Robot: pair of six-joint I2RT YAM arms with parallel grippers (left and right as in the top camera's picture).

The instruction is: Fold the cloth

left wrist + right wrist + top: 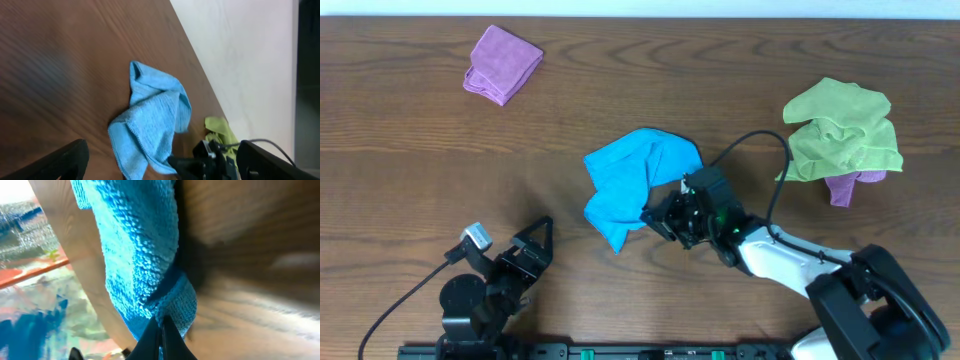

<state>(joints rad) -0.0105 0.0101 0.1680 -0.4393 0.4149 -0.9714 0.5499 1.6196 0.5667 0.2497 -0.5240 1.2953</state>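
A crumpled blue cloth (632,180) lies on the wooden table near the middle. It also shows in the left wrist view (150,125) and fills part of the right wrist view (140,255). My right gripper (662,217) is shut on the cloth's right edge, pinching a fold between its black fingertips (161,330). My left gripper (535,245) is open and empty near the front left of the table, well clear of the cloth; its two fingers frame the left wrist view (160,165).
A folded purple cloth (502,64) lies at the back left. A green cloth (842,128) sits heaped on another purple cloth (842,186) at the right. A black cable (760,150) arcs over the right arm.
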